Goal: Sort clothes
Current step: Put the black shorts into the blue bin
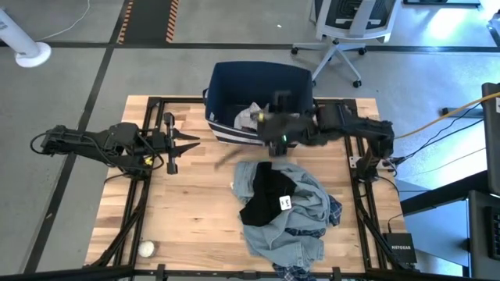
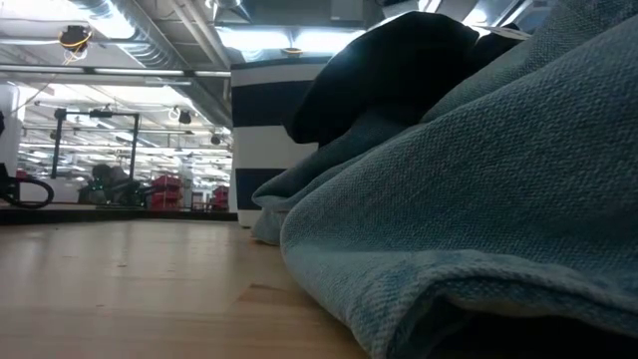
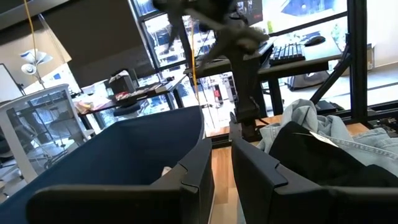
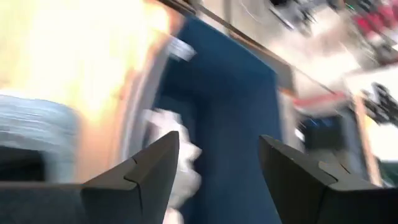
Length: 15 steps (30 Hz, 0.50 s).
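Observation:
A pile of clothes lies on the wooden table right of centre: grey-blue denim (image 1: 293, 222), a black garment (image 1: 264, 197) with a white tag on top of it, and blue plaid (image 1: 333, 211) showing at the pile's edge. The denim (image 2: 478, 199) and the black garment (image 2: 399, 70) fill the right of the low view. A white garment (image 1: 250, 115) lies inside the navy bin (image 1: 262, 82). My right gripper (image 4: 217, 140) is open and empty over the bin's near part (image 1: 264, 129), blurred. My left gripper (image 1: 187, 143) waits at the table's left, its fingers (image 3: 186, 180) nearly together and empty.
The navy bin with white stripes stands at the table's far edge, centre. A small white ball (image 1: 146, 248) lies near the front left corner. Black frame rails (image 1: 144, 195) run along the table's left and right sides. An office chair (image 1: 348, 23) stands beyond the table.

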Motion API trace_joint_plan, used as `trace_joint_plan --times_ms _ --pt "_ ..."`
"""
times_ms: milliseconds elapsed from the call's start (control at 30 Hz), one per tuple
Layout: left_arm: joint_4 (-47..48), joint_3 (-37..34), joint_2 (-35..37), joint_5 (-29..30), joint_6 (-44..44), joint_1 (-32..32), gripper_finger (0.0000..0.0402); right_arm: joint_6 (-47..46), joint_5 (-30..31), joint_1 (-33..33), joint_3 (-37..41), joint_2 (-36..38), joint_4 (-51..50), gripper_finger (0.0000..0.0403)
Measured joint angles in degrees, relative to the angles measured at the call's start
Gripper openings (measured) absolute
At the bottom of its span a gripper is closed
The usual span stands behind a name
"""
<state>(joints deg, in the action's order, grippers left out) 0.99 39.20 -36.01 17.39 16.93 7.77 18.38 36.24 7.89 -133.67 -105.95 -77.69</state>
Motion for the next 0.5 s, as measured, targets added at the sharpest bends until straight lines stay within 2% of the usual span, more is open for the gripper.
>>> trace_joint_plan --times_ms 233,500 --pt "-0.08 0.0 -0.01 0.0 -0.26 0.01 0.0059 -8.86 -0.04 10.74 4.87 -0.14 -0.37 0.0237" --pt "-0.11 0.0 0.0 0.0 -0.44 0.0 0.0059 -10.06 -2.44 19.63 13.05 -0.2 2.06 0.0237"
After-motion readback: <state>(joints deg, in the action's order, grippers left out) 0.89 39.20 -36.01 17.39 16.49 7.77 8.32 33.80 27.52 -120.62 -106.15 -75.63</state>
